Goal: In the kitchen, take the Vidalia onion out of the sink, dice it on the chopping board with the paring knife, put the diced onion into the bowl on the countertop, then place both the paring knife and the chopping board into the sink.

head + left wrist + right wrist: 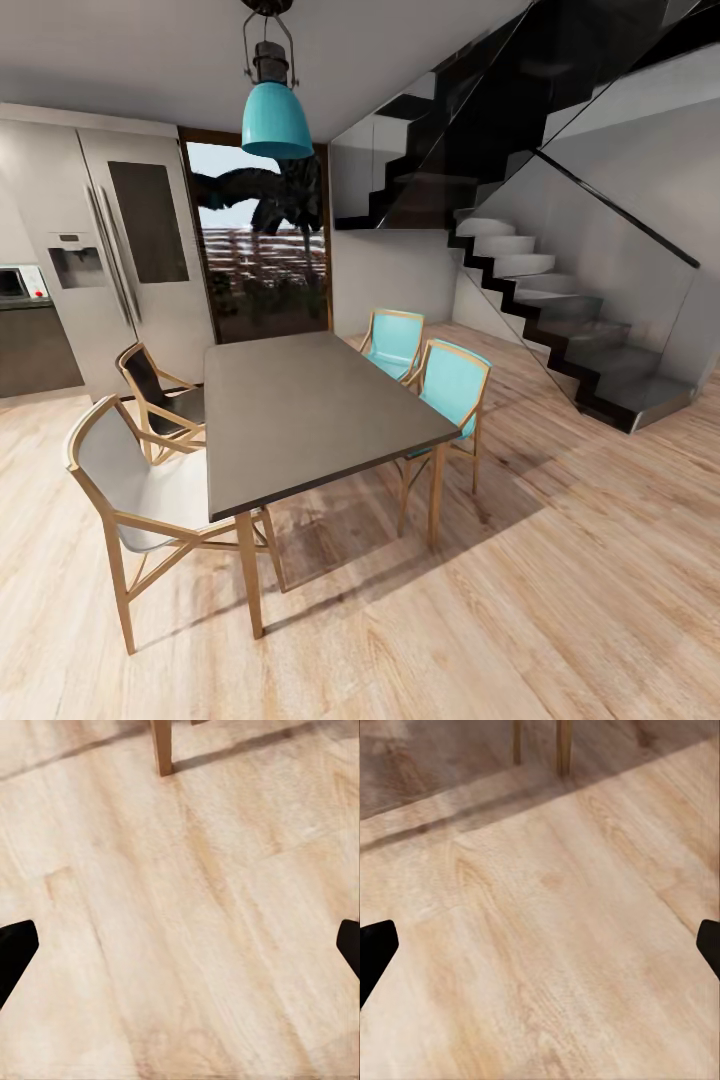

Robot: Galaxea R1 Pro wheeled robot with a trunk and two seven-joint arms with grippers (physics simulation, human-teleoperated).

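Pale wood-grain planks (pixel 560 600) run under a matte grey dining table (pixel 310 410) on slim wooden legs, flanked by turquoise chairs (pixel 450 385). Left gripper (pixel 180 945) and right gripper (pixel 540 945) fingers are spread wide, empty. Beyond the table, a countertop (pixel 25 302) is cut off by the frame.

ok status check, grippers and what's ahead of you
Left gripper and right gripper open, empty, over pale wooden floor. Task items not in sight. Dark grey rectangular dining table with turquoise chairs directly ahead.

Head camera faces the dining table (pixel 310 410); both wrist cameras look down at the wooden floor (pixel 195 945).
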